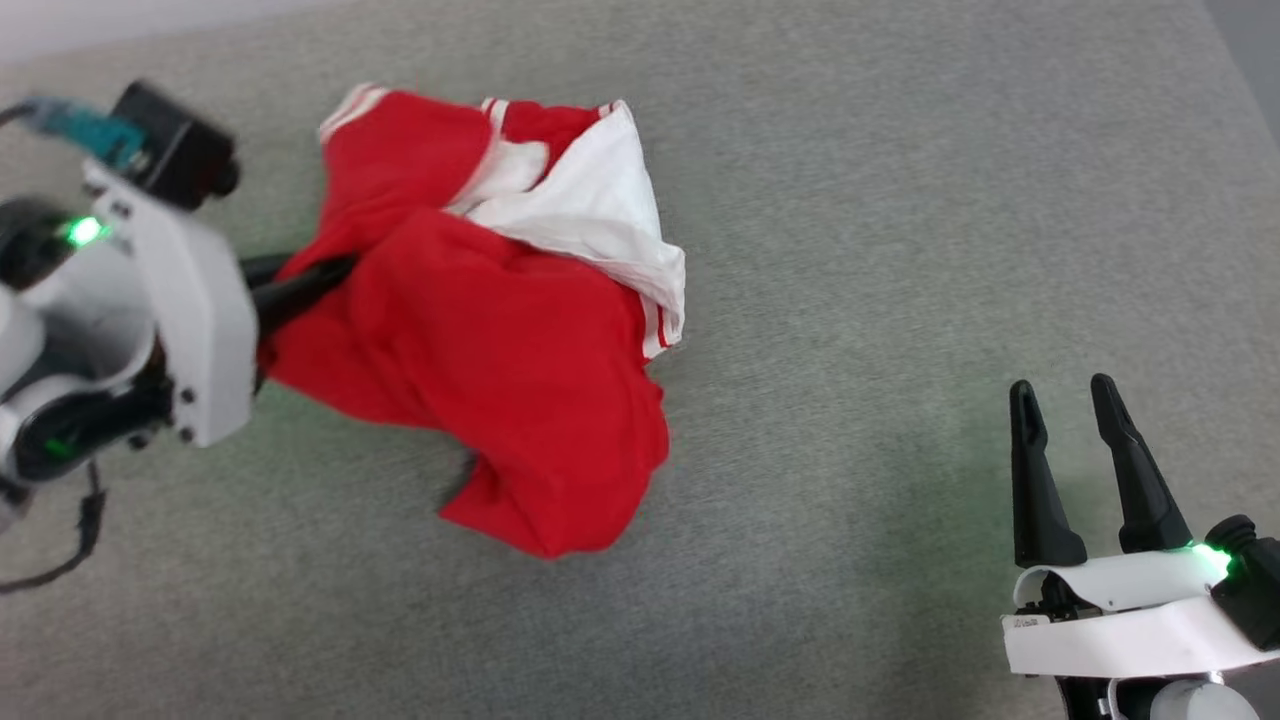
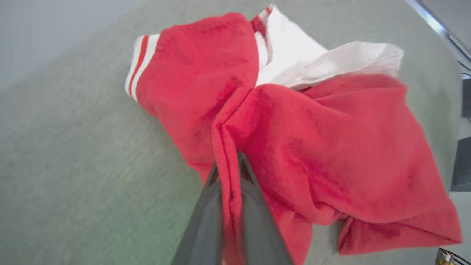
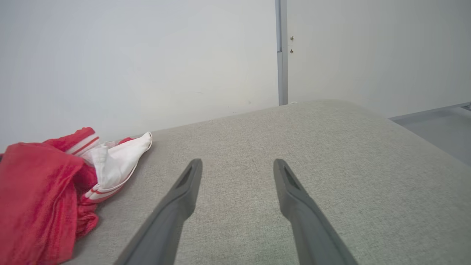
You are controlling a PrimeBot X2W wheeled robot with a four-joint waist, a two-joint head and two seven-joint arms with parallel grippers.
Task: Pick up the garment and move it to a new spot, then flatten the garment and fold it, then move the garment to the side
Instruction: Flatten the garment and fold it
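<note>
Left gripper (image 2: 229, 165) is reaching in from the left side of the head view. Its two dark fingers are gripping a red fold at the left edge of the garment (image 1: 480, 330). In the left wrist view a hemmed ridge of red cloth is running straight down between the two fingers, pinched from both sides.

Garment is lying bunched on the grey fabric surface (image 1: 900, 250), left of centre in the head view. Red body cloth is making up most of the heap. A white sleeve (image 1: 590, 215) is showing on the far-right part, with red-and-white striped trim running along its edge. A second striped band (image 1: 350, 105) is peeking out at the far-left corner. The pinched fold is lifted off the surface.

Right gripper (image 1: 1062, 388) is sitting at the lower right of the head view, well apart from the garment, fingers spreading wide and holding nothing. In the right wrist view it is pointing across the grey surface toward a pale wall (image 3: 147, 55), with the garment lying off to its left
</note>
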